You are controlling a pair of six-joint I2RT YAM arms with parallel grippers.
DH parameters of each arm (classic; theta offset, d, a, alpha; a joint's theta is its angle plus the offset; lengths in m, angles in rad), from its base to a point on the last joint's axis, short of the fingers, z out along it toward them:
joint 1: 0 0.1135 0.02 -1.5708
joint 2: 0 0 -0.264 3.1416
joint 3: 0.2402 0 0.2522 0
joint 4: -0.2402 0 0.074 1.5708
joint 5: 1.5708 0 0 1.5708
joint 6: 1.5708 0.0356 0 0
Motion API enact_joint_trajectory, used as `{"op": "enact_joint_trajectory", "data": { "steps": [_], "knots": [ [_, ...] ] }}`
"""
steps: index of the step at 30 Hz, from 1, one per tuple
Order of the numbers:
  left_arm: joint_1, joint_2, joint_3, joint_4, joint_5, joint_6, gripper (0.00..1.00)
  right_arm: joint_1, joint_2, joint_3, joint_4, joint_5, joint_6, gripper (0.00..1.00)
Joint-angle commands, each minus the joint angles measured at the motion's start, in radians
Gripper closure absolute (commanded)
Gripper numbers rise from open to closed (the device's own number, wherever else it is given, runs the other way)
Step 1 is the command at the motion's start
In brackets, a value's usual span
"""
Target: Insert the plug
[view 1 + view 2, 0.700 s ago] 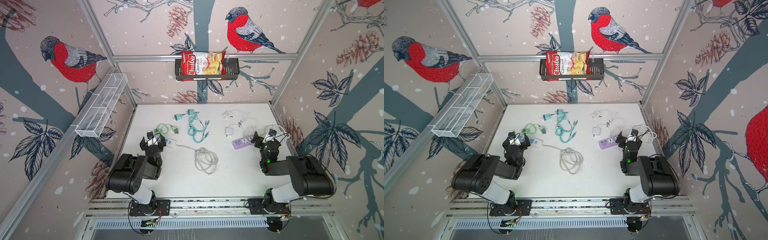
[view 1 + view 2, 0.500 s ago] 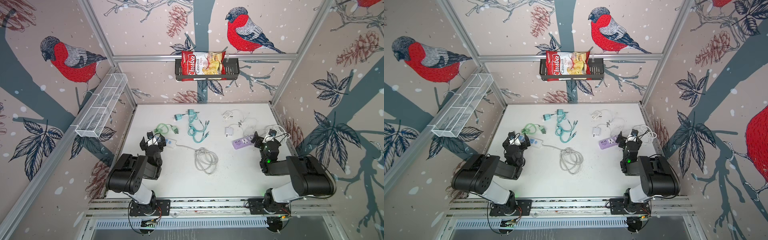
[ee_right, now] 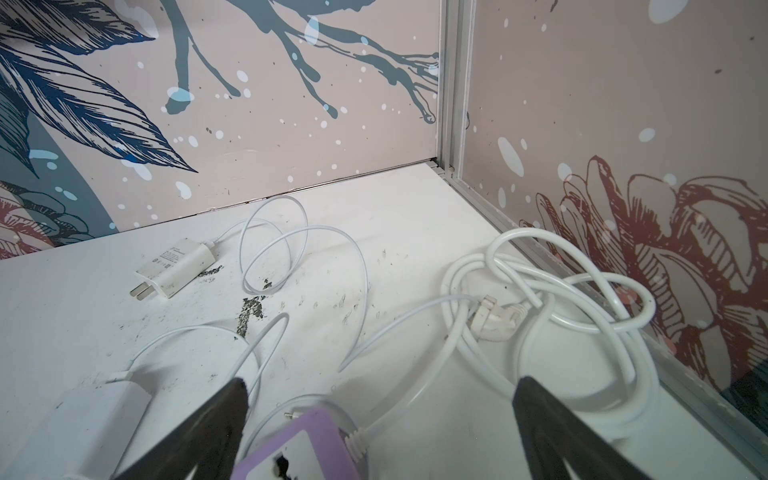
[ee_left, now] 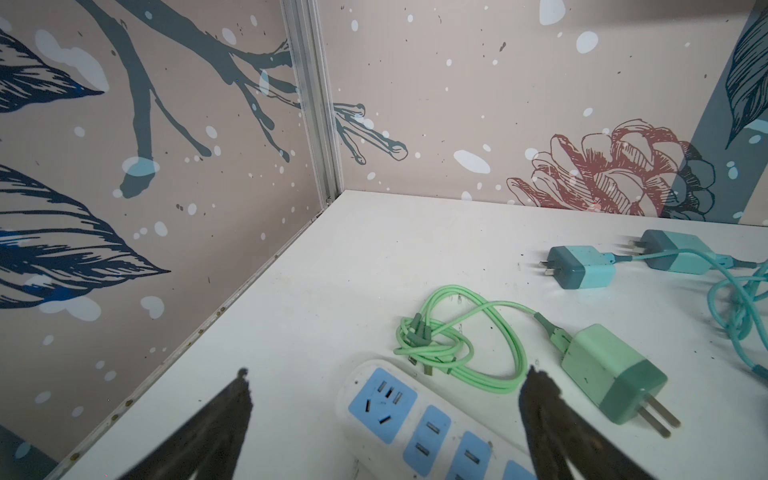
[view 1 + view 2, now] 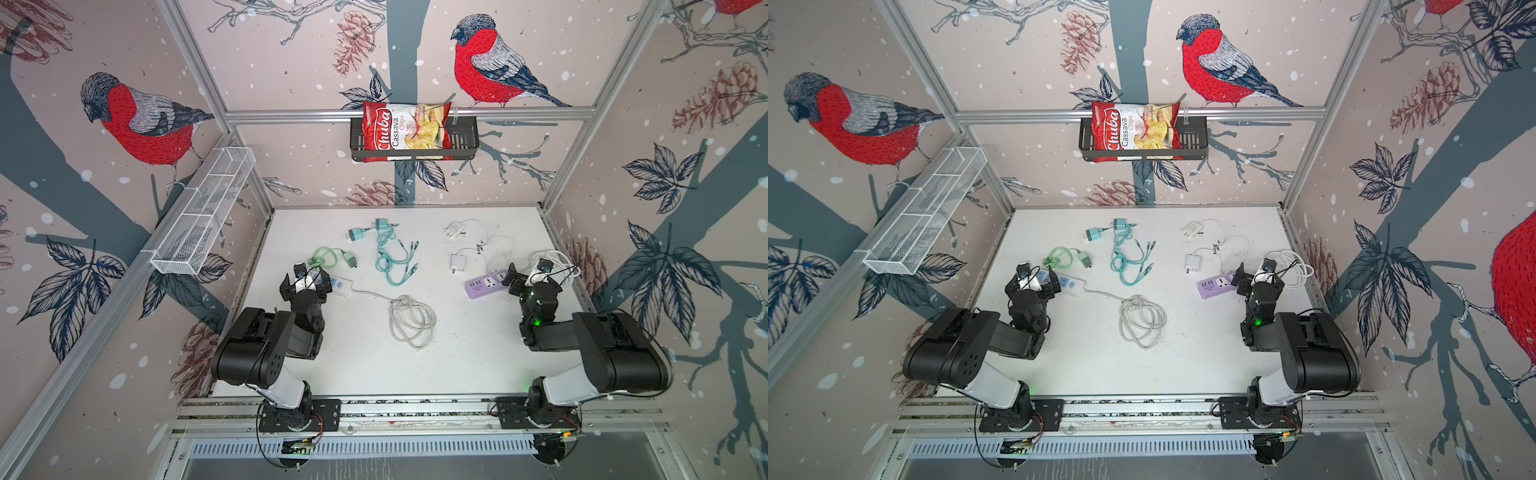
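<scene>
Near the tabletop's left edge: left gripper hovers, jaws wide and empty, over the white power strip. The green charger plug lies just beside the strip, prongs free. Near the right edge: right gripper wide, empty, above the purple power strip.

Left arm and right arm sit folded low, with left pincer and right pincer spread wide, empty.

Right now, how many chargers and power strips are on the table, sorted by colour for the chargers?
Teal chargers: 2
Green charger: 1
White chargers: 2
Power strips: 2
Total: 7
</scene>
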Motion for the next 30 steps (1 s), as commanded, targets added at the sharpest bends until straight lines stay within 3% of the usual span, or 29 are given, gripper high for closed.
{"op": "enact_joint_trajectory", "data": {
  "steps": [1,26,28,30],
  "knots": [
    [0.002,0.000,0.006,0.035,-0.003,-0.001,0.01,0.000,-0.003,0.000,0.037,0.000,-0.014,0.00],
    [0.000,-0.001,-0.003,0.052,-0.009,0.003,0.01,0.002,-0.009,0.001,0.034,0.025,-0.009,0.01],
    [-0.007,-0.016,-0.008,0.053,-0.023,0.009,0.01,0.007,-0.034,0.022,-0.015,0.081,0.003,0.00],
    [-0.007,-0.043,-0.009,0.029,-0.029,0.004,0.01,0.008,-0.105,0.105,-0.229,0.095,0.013,0.00]
  ]
}}
